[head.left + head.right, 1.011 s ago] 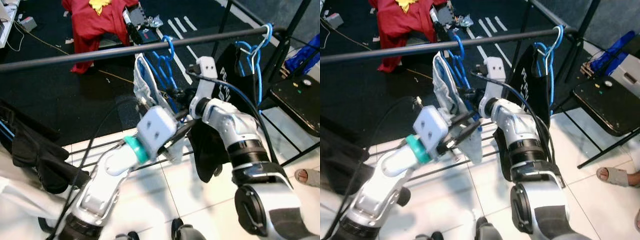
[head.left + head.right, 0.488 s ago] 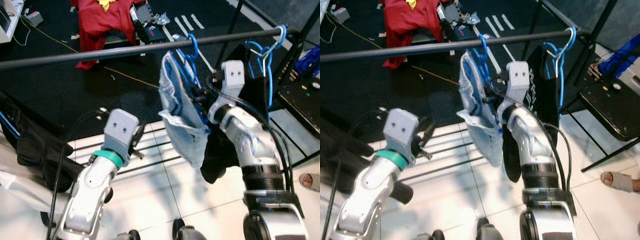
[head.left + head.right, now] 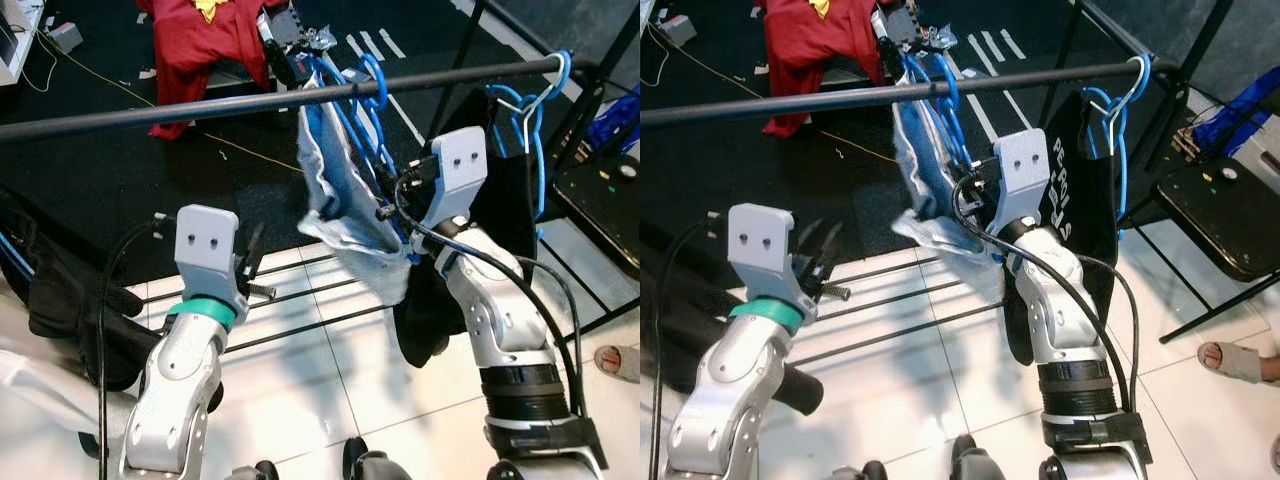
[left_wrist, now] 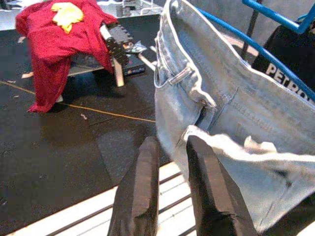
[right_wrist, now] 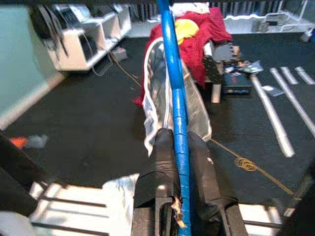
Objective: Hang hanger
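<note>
A blue hanger [image 3: 352, 135] carries a light denim garment [image 3: 335, 190]. Its hook [image 3: 372, 72] sits at the black rail [image 3: 200, 105] and looks looped over it. My right gripper [image 3: 388, 195] is shut on the hanger's blue bar [image 5: 173, 73] just below the rail, with the denim hanging beside its fingers [image 5: 162, 152]. My left gripper [image 3: 255, 270] is lower and to the left, apart from the denim. Its fingers [image 4: 142, 191] are open with nothing between them, and the denim [image 4: 221, 98] hangs just beyond their tips.
More blue and white hangers [image 3: 520, 100] with a black garment [image 3: 500, 190] hang at the rail's right end. A red garment [image 3: 200, 40] lies on a bench beyond the rail. A black chair [image 3: 600, 200] and a person's sandalled foot [image 3: 618, 360] are at the right, dark clothes [image 3: 60, 300] at the left.
My left gripper let go of the denim and drew back down to the left. The right gripper kept its hold on the hanger at the rail, and the denim swung.
</note>
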Controlling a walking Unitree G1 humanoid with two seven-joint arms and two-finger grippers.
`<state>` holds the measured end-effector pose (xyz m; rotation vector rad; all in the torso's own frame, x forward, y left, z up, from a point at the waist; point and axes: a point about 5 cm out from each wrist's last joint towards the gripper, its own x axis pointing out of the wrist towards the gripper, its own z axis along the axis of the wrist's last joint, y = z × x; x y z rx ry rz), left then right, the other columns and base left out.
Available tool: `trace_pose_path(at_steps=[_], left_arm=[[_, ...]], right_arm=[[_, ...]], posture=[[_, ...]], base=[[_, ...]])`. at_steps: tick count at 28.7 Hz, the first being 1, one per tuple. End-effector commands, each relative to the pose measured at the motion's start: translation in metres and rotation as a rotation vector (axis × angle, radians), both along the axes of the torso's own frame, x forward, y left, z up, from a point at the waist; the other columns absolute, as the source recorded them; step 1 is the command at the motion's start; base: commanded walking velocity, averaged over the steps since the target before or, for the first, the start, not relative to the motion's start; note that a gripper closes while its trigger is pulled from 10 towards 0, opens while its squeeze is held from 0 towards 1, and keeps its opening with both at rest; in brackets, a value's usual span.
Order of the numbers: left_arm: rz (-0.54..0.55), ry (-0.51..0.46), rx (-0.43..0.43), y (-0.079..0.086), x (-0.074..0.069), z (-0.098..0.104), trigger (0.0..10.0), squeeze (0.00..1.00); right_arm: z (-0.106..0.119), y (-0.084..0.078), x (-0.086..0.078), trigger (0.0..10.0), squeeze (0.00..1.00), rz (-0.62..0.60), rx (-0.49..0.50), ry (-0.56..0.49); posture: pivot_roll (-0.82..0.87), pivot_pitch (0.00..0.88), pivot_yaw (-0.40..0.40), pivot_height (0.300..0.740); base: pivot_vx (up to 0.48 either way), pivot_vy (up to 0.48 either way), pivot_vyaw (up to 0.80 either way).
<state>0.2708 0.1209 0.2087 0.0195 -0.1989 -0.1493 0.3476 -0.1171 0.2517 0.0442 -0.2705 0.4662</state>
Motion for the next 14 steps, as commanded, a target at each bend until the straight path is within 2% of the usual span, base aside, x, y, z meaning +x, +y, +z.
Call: trace_pose_path(at_steps=[1, 6, 10, 11, 12, 14], left_arm=[[0.015, 0.008, 0.007, 0.001, -0.003, -0.001, 10.0, 0.00], [0.046, -0.019, 0.034, 0.005, -0.001, 0.006, 10.0, 0.00], [0.062, -0.027, 0.051, 0.008, 0.000, 0.007, 10.0, 0.00], [0.065, -0.026, 0.053, 0.009, 0.000, 0.008, 10.0, 0.00], [0.067, -0.025, 0.061, 0.009, 0.000, 0.008, 10.0, 0.00], [0.066, -0.024, 0.062, 0.009, 0.000, 0.008, 10.0, 0.00]], right_arm=[[0.023, 0.001, -0.010, 10.0, 0.00, 0.029, 0.061, -0.115], [0.014, 0.004, -0.011, 10.0, 0.00, 0.023, 0.130, -0.066], [0.012, 0.004, -0.012, 10.0, 0.00, -0.007, 0.105, -0.050], [0.010, 0.003, -0.013, 10.0, 0.00, -0.018, 0.087, -0.045], [0.002, -0.004, -0.017, 10.0, 0.00, -0.071, 0.002, -0.029], [0.001, -0.006, -0.018, 10.0, 0.00, -0.086, -0.014, -0.026]], posture=[[-0.11, 0.144, 0.026, 0.740], [-0.11, 0.138, 0.023, 0.740], [-0.11, 0.133, 0.024, 0.740], [-0.11, 0.132, 0.023, 0.740], [-0.11, 0.127, 0.035, 0.740], [-0.11, 0.127, 0.035, 0.740]], base=[[0.000, 0.000, 0.00], [0.000, 0.000, 0.00], [0.000, 0.000, 0.00], [0.000, 0.000, 0.00], [0.000, 0.000, 0.00], [0.000, 0.000, 0.00]])
